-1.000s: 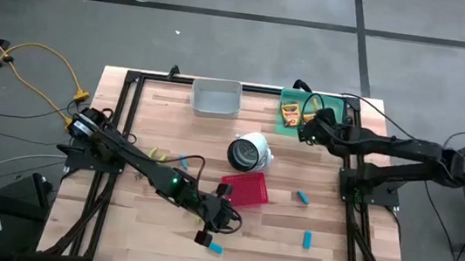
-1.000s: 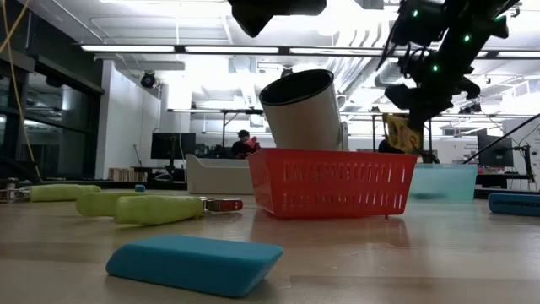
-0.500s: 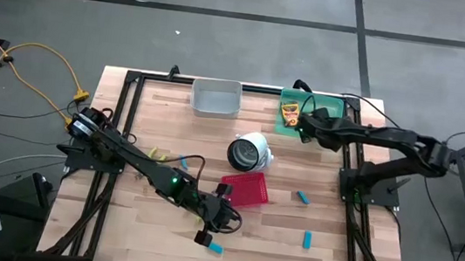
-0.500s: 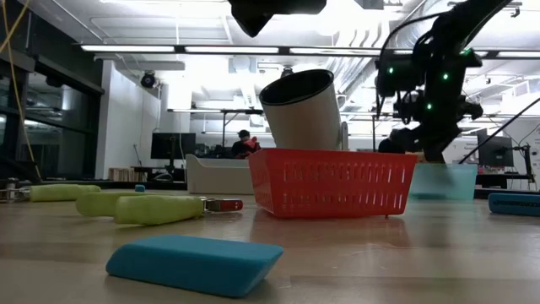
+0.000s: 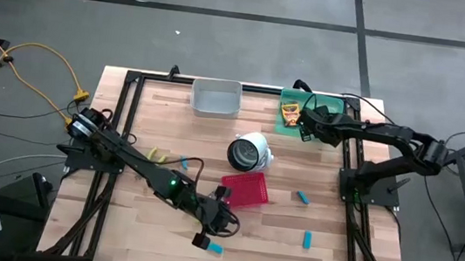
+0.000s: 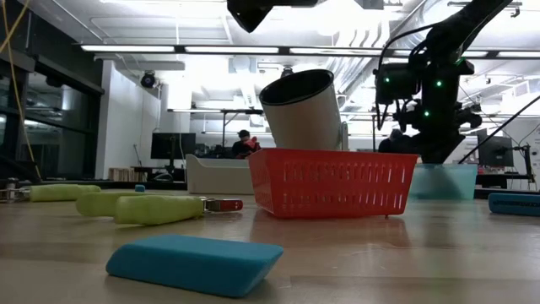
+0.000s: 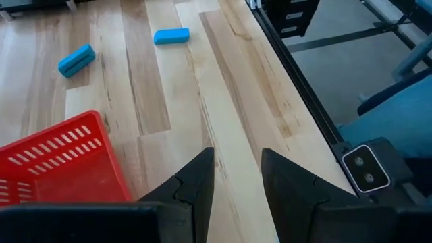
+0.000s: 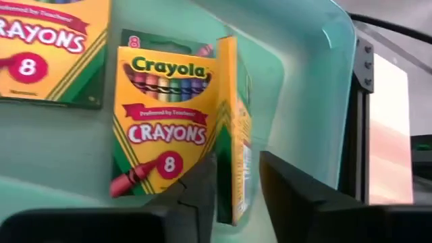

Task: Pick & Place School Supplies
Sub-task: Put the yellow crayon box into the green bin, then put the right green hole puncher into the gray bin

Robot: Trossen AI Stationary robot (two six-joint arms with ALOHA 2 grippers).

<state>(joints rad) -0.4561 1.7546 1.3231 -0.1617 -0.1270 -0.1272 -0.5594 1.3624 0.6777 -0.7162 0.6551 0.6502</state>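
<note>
three crayon boxes (image 8: 165,125) in green tray (image 8: 297,81), red basket (image 5: 245,187) mid-table

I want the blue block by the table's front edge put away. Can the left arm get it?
Probably yes. The left gripper hangs open right beside that blue block, with only bare table between them. The red basket sits behind it, out of the way.

My two dark fingers (image 8: 202,202) stand apart, with a crayon box on edge (image 8: 235,128) between them, its narrow side toward me. Just beside it, a second crayon box (image 8: 162,121) lies flat, face up, touching it. A third box (image 8: 47,47) lies flat nearby. All three rest in the green tray (image 8: 304,88).
</note>
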